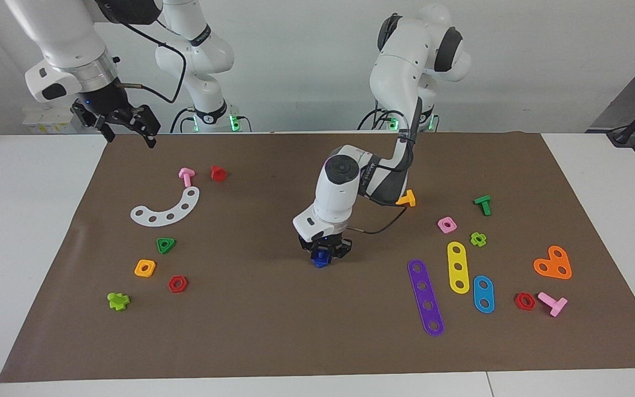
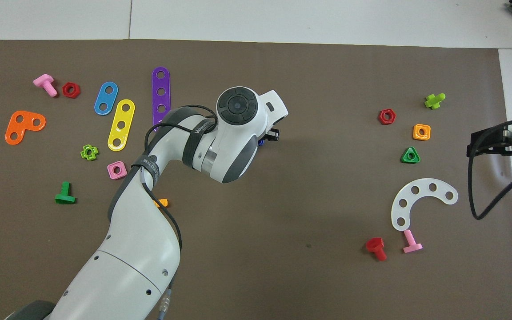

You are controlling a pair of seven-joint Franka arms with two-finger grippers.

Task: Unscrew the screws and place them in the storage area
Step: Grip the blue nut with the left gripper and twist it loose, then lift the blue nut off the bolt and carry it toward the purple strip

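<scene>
At mid-mat the left gripper [image 1: 323,253] is down low, its fingers closed tight on the dark-blue screw [image 1: 320,259], which sits at the mat's surface; whether it rests on the mat or is just clear of it cannot be told. Only the facing view shows this grip: from overhead the arm's own wrist covers the gripper, and just a sliver of blue [image 2: 261,142] peeks out beside a black link. Near the robots on the right arm's end lie a pink bolt [image 1: 186,176], a red bolt [image 1: 218,173] and a white curved strip [image 1: 166,208]. Farther out is the storage area [image 1: 155,259], with its green triangle nut [image 1: 165,245], orange square nut [image 1: 145,268] and red hexagon nut [image 1: 177,284], well apart from the screw. The right gripper [image 1: 124,127] waits with fingers spread wide and empty, raised over the right arm's end of the mat. Toward the left arm's end lie the purple strip [image 1: 425,297] and yellow strip [image 1: 457,267], clear of the gripper
</scene>
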